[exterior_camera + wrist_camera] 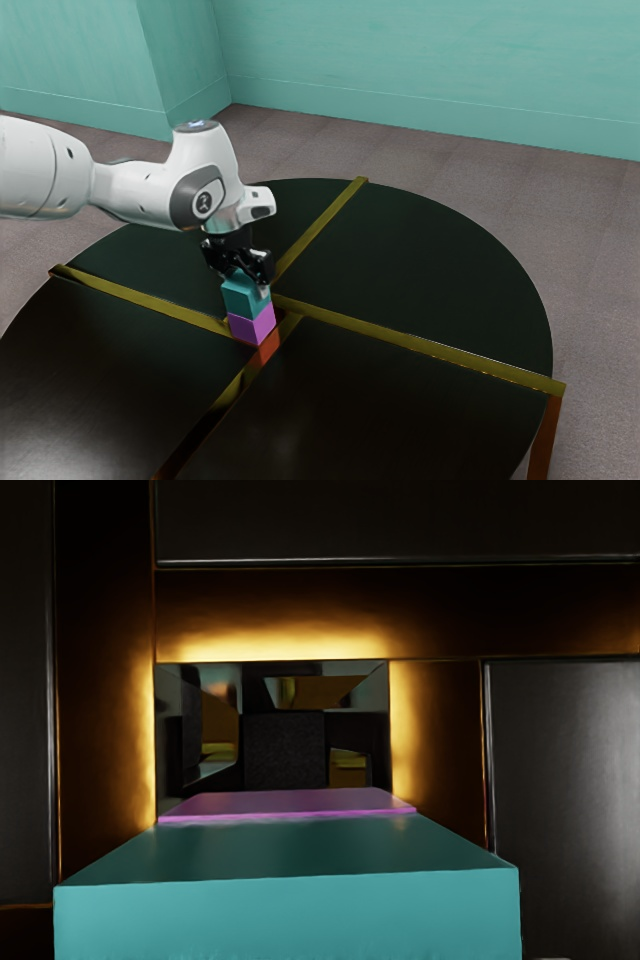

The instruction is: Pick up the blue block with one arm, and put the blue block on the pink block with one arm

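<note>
The blue block (240, 296), teal in colour, sits squarely on top of the pink block (252, 325) at the centre of the round table, where the gold strips cross. My gripper (243, 274) comes straight down over the stack, its black fingers against two opposite sides of the blue block's upper part, shut on it. In the wrist view the blue block (290, 890) lies directly under my hand, and just beyond its far edge a thin band of the pink block's top (285, 802) shows.
The round dark glossy table (420, 270) is split into quarters by gold strips (400, 342). An orange-red glow (268, 346) shows at the pink block's base. Brown floor and teal walls surround the table.
</note>
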